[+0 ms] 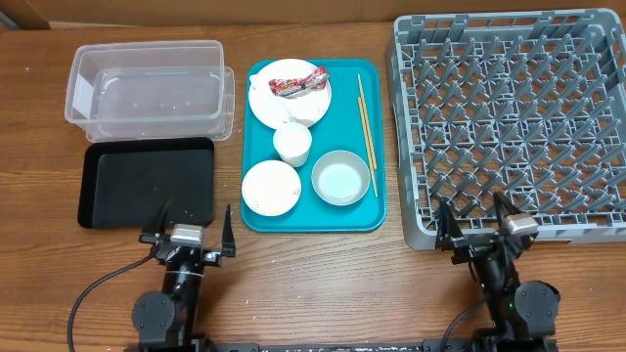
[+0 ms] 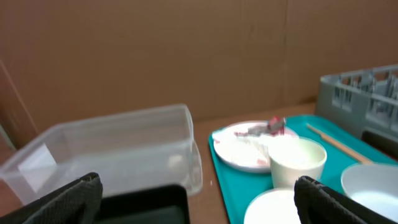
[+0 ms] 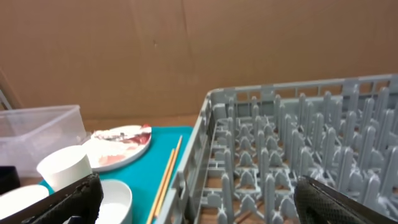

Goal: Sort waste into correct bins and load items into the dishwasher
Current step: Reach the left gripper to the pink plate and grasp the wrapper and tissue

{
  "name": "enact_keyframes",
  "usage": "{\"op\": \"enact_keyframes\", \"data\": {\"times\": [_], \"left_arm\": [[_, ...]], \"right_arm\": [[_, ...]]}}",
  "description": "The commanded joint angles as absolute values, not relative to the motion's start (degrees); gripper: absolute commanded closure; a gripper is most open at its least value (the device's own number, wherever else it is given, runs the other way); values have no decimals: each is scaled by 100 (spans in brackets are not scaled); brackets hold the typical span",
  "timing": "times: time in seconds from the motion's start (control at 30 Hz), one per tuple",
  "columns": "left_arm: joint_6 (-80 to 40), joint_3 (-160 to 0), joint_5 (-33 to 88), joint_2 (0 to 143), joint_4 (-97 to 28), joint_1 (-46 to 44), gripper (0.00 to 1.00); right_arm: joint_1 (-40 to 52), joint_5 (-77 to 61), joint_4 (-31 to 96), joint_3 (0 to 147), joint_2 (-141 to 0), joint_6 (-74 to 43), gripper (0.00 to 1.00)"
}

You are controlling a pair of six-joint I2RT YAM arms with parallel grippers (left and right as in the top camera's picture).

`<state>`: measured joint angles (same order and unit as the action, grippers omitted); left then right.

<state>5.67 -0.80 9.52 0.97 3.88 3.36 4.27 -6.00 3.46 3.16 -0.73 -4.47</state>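
A teal serving tray (image 1: pixel 337 127) holds a white plate (image 1: pixel 262 98) with a red-and-white wrapper (image 1: pixel 298 84) and crumpled white tissue (image 1: pixel 299 113) on it. A white cup (image 1: pixel 292 145), a whitish bowl (image 1: pixel 270 187), a pale bowl (image 1: pixel 341 178) and two chopsticks (image 1: pixel 366 117) also lie there. Left of it are the clear tub (image 1: pixel 147 93) and black tray (image 1: pixel 147 186); right of it stands the grey rack (image 1: pixel 406 127). My left gripper (image 1: pixel 194 223) hangs open near the black tray's front edge. The right gripper (image 1: pixel 472 213) is open at the rack's front edge. Both are empty.
The left wrist view shows the tub (image 2: pixel 124 149), cup (image 2: pixel 297 163) and plate (image 2: pixel 239 146) ahead. In the right wrist view the chopsticks (image 3: pixel 166 174) lie beside the rack wall (image 3: pixel 205 143). A brown cardboard wall stands behind the table.
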Motion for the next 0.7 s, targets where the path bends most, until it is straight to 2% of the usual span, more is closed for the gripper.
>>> {"op": "enact_keyframes", "data": {"times": [0.0,0.3,0.47,0.67], "left_arm": [[425,-410,829,36,593,298,0],[425,-1605,589,532,582,298,0],[423,-2593,1055,1678,480,298,0],[425,-4567,1278,3599,-631,296,0]], "right_arm": [[464,-635,344,875,-40,-471,0],[464,-652,346,2029,-978,-460,0],[464,-784,624,2915,-2038,-427,0],[464,-784,1859,4451,-3699,-287,0]]}}
